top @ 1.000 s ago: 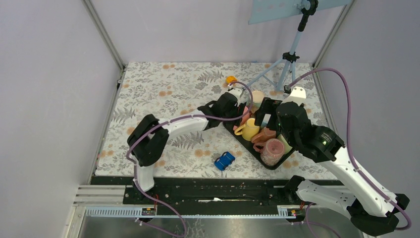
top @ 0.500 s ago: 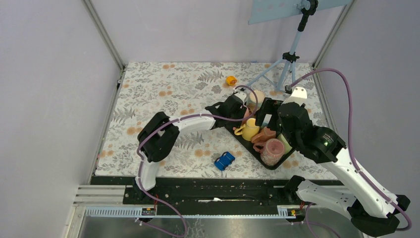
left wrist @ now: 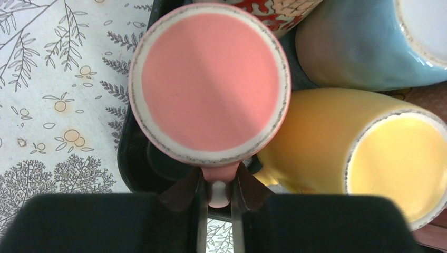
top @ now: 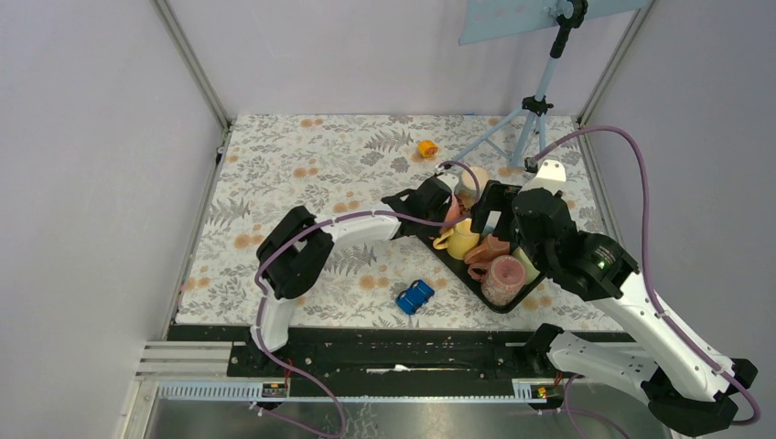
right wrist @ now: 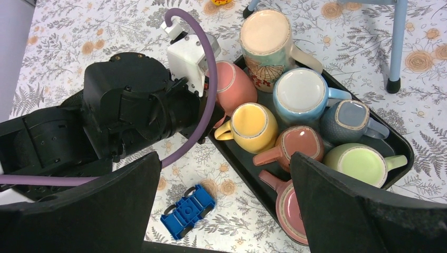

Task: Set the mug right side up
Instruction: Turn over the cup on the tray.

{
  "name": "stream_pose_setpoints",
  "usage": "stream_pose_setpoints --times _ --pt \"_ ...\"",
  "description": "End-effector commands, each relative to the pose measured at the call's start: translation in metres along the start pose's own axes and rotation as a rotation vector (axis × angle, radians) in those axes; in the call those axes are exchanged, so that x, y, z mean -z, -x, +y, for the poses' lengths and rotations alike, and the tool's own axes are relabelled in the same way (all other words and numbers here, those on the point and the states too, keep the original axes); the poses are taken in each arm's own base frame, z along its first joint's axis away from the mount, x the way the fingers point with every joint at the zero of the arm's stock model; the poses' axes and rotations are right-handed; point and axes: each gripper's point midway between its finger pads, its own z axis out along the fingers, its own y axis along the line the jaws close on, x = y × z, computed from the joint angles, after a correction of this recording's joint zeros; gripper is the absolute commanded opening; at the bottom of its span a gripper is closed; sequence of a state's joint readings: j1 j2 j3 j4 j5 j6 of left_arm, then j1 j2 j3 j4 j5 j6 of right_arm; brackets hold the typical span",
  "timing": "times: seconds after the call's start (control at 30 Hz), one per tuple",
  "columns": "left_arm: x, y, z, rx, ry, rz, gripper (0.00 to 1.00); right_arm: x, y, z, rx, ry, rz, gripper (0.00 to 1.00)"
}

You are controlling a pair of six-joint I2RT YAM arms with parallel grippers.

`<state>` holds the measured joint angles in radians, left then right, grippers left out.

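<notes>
A pink mug [left wrist: 210, 84] stands upside down at the left corner of the black tray [right wrist: 400, 139], its flat base facing my left wrist camera. My left gripper [left wrist: 219, 182] reaches in from the left and is shut on the mug's handle [left wrist: 220, 191], one finger pressed on each side. From the right wrist the same mug [right wrist: 234, 84] shows beside the left arm's white wrist block. My right gripper [right wrist: 226, 205] hangs open above the tray's far side with nothing between its fingers [right wrist: 358, 200]. In the top view the left gripper [top: 439, 203] meets the pink mug [top: 450, 208].
Several other mugs crowd the tray: a yellow one [right wrist: 255, 126] touching the pink one, a patterned one [right wrist: 266, 37], a light blue one [right wrist: 301, 90], brown, green and rose ones. A blue toy car [top: 414, 296] lies near the front; an orange piece [top: 426, 147] and a tripod [top: 535, 110] stand behind.
My left arm has lowered a little and its jaws have narrowed onto the pink mug's handle. The right arm has stayed put.
</notes>
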<state>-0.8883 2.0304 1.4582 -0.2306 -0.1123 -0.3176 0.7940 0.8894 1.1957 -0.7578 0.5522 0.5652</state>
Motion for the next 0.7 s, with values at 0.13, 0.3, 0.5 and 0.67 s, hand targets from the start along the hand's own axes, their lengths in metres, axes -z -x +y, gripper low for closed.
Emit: stream_pose_setpoints --times 0.13,0.3,0.5,0.67 --pt "0.023 0.056 -0.009 0.001 -0.042 -0.183 0.0 0.0 0.003 0.011 -0.012 0.047 -0.011 1.0" --pt "0.047 0.078 -0.014 0.006 -0.067 -0.268 0.0 -0.001 0.002 0.015 -0.016 0.061 -0.006 1.0" --pt "0.072 0.098 -0.019 0.013 -0.105 -0.344 0.0 -0.004 0.001 0.018 -0.016 0.07 -0.004 1.0" --pt "0.088 0.11 -0.016 0.051 -0.125 -0.378 0.0 -0.006 0.0 0.021 -0.018 0.082 0.0 1.0"
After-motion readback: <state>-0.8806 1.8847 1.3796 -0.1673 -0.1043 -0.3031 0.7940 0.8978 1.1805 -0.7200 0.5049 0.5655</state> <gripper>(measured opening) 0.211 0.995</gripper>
